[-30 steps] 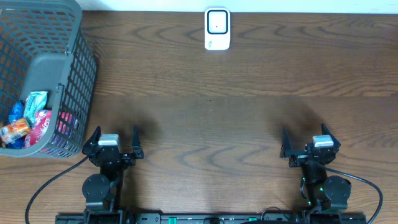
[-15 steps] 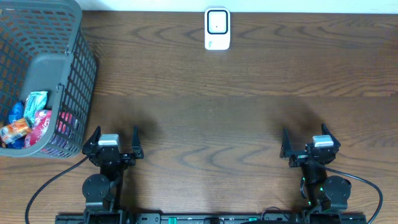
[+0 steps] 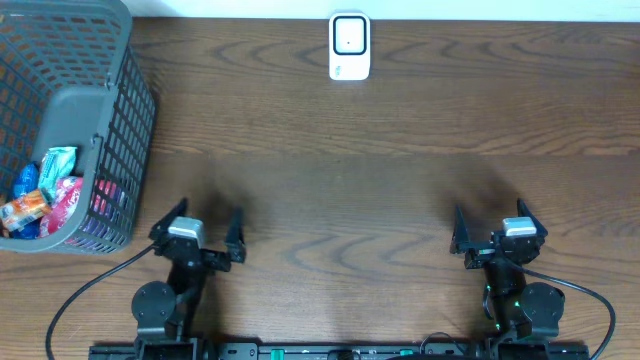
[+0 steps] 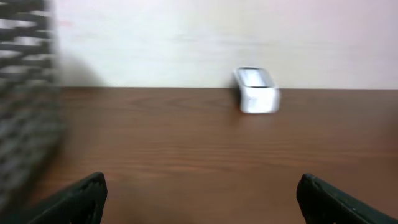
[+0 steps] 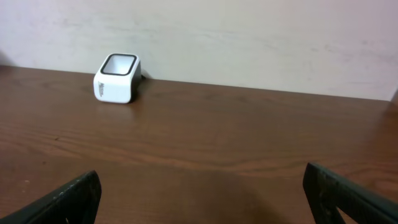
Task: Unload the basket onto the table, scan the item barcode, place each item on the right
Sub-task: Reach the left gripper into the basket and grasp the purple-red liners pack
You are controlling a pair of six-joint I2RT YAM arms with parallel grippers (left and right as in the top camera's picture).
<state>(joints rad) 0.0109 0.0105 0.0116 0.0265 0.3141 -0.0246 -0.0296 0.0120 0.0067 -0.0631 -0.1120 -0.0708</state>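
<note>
From overhead, the task's goods are a small heap of snack packets (image 3: 42,192) in blue, orange, red and teal-and-white wrappers, lying in the near end of a grey mesh basket (image 3: 125,110) at the left of the wooden surface (image 3: 340,180); no barcode can be made out on them. A white scanner (image 3: 349,46) with a dark-framed square window stands at the far edge, near the middle. The left end effector (image 3: 207,215) sits just right of the basket with its fingers spread apart and empty. The right end effector (image 3: 490,210), well apart from it, is likewise spread and empty. The left wrist view is blurred, showing the scanner ahead and the basket's mesh at the left edge. The right wrist view shows the scanner far off to the left, before a pale wall (image 5: 249,37).
</note>
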